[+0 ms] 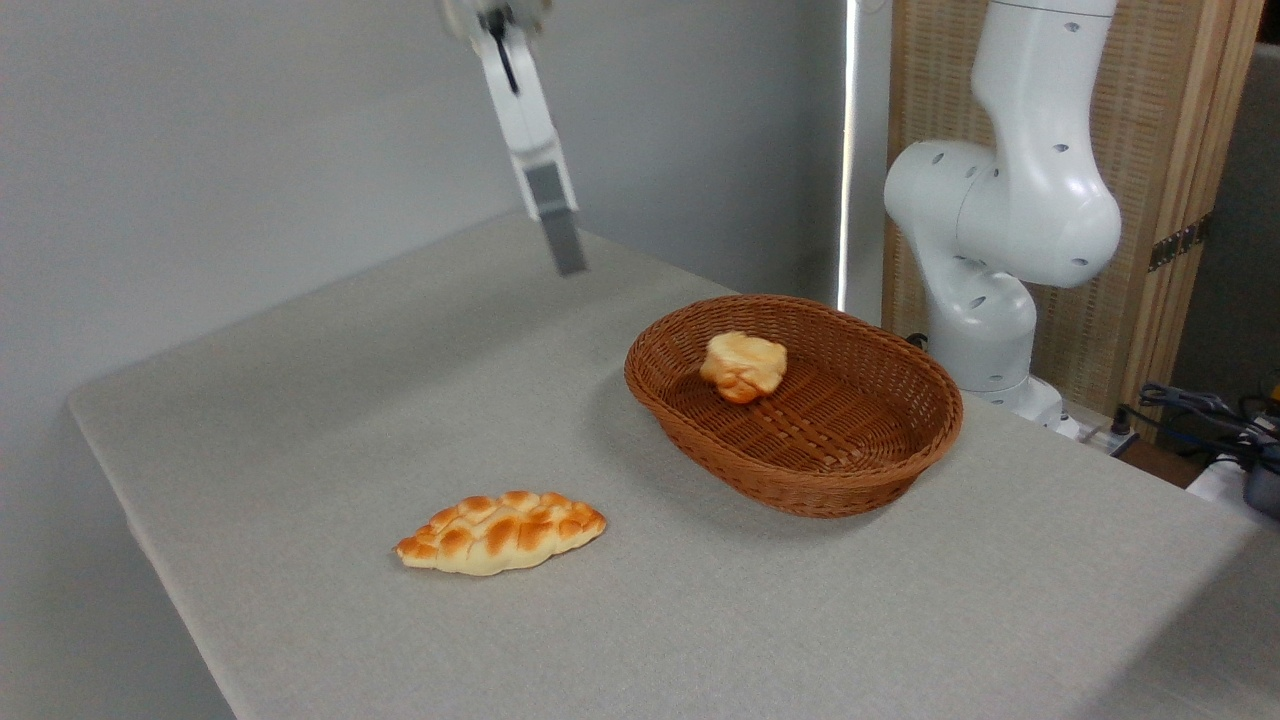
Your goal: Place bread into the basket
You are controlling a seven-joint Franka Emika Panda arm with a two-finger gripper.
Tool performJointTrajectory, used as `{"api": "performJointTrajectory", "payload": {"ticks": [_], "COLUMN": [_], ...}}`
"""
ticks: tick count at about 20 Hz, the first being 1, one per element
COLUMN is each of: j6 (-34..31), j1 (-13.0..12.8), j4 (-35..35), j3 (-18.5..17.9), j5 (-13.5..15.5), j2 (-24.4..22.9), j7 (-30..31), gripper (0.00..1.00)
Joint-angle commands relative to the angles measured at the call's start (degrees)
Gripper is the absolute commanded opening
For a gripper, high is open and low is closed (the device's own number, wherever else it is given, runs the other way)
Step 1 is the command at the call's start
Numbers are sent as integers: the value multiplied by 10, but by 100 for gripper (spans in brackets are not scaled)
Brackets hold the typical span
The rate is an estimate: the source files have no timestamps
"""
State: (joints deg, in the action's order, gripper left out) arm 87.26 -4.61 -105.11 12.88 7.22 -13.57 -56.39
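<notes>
1. Raised high over the counter's far edge, the white robot hand (565, 250) hangs tilted and holds nothing; only one grey-tipped finger (560, 232) shows, blurred, so whether its fingers are apart or together cannot be told.
2. Small, round golden-tan bun bread (743, 366) lies inside the oval reddish-brown woven wicker basket (800, 480), on its floor against the far-left wall.
3. That basket sits on the grey cloth-covered counter (330, 400) toward its right side, near the far edge.
4. A longer braided loaf with browned bumps (500, 531) lies on the counter well apart from the basket, toward the near-left edge.
5. The white arm's base (985, 320) stands behind the basket at the counter's far-right edge.
</notes>
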Motion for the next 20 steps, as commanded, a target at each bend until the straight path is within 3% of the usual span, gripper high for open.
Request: {"api": "performJointTrajectory", "payload": {"ticks": [1,4,6,11,20], "j6": [6,38,55,70,57], "j1": [46,47,46,48,49], "j4": [122,128,128,129,142], "j3": [-19,-83,-104,-97,-97], "j5": [33,33,29,-16,-45], "j2": [80,87,100,113,120], "j7": [18,31,34,118,148], "gripper": [100,100,100,100,100]}}
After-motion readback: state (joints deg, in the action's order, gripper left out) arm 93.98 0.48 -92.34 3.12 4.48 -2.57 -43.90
